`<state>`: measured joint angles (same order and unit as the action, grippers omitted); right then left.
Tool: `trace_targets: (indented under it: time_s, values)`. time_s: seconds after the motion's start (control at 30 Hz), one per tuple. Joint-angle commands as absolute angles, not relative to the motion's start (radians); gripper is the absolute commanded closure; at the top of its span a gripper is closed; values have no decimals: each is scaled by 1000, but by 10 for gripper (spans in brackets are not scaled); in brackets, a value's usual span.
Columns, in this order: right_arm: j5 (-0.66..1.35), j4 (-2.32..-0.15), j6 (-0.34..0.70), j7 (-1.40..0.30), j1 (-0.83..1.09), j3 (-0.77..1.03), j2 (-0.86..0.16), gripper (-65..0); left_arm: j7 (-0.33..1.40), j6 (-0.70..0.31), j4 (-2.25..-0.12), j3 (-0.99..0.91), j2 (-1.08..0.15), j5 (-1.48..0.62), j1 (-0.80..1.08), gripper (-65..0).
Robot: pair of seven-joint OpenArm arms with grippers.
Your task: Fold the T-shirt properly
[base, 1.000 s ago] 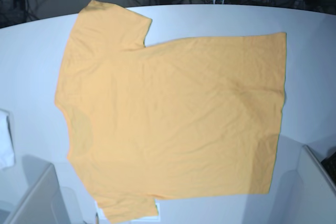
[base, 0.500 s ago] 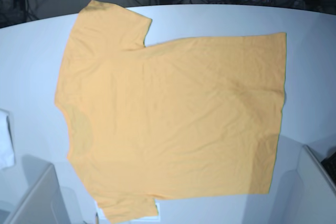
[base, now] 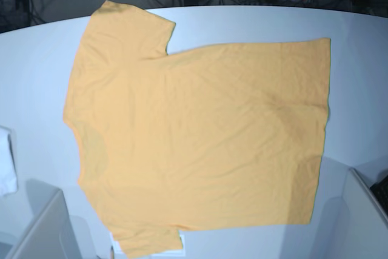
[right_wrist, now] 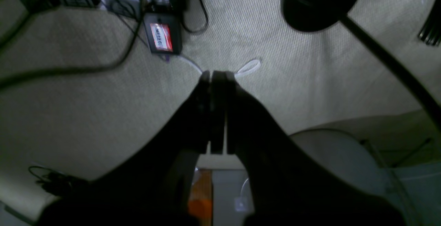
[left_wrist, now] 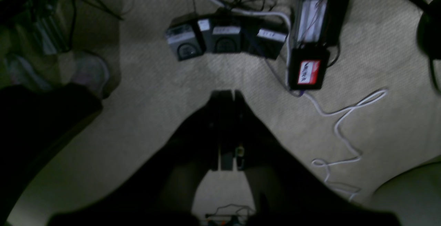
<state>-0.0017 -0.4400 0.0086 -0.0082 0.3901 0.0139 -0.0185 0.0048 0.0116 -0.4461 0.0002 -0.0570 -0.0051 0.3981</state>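
At the far left edge of the base view we see a white cloth (base: 6,162) on the table (base: 36,77), apart from the T-shirt (base: 200,137). The T-shirt lies spread flat and unfolded across the middle of the table, its collar side toward the left and its straight hem toward the right. One sleeve points toward the far edge at upper left, the other reaches the near edge at lower left. The fabric shows only faint creases. Beyond the far rim we see cables and equipment on a dark floor. No arm shows over the table in this view.

In the left wrist view we look down at a carpet (left_wrist: 144,91). A person's shoe (left_wrist: 89,72) sits at the left. A row of grey pedals (left_wrist: 224,40) lies near the top centre, and to their right a black box (left_wrist: 306,69) with a red and white label. A white cable (left_wrist: 344,122) curls across the carpet at the right. The left gripper (left_wrist: 227,96) hangs above the carpet with its jaws pressed together and nothing between them.

In the right wrist view the same kind of labelled box (right_wrist: 162,36) lies at upper left. The right gripper (right_wrist: 215,76) has its jaws together, empty. A round black base (right_wrist: 320,2) sits at upper right.
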Motion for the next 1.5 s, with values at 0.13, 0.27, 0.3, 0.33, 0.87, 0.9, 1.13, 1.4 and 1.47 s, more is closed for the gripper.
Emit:
trace_targets:
  time_s: [0.13,0.27,0.3,0.33,0.87,0.9,1.13,1.4,1.47]
  values:
    - [2,-633,7,-5,541,151,-16,0,-5,10,-633,-1,-81,-5,542,0]
    - [2,-832,7,-7,654,183,-16,0,-5,10,-797,-2,-102,-7,641,0]
    - [2,-885,7,-8,684,186,-15,0,-5,10,-843,-2,-104,-7,668,0]
    - [2,-935,7,-18,708,189,-10,0,-4,10,-895,-2,-104,-7,694,0]
    - [1,-1781,5,-306,952,302,76,0,4,10,-1709,-110,-145,-8,1147,0]
    - [1,-1830,5,-317,955,302,76,0,4,10,-1759,-125,-145,-12,1171,0]
    - [2,-1992,7,-338,855,298,77,0,-15,10,-1974,-248,-148,-254,1254,0]
    - [217,-2005,130,-340,737,302,96,0,-44,10,-1975,-343,-145,-288,1213,0]
    - [291,-2005,134,-340,723,302,85,-164,-41,10,-1972,-343,-148,-289,1193,0]
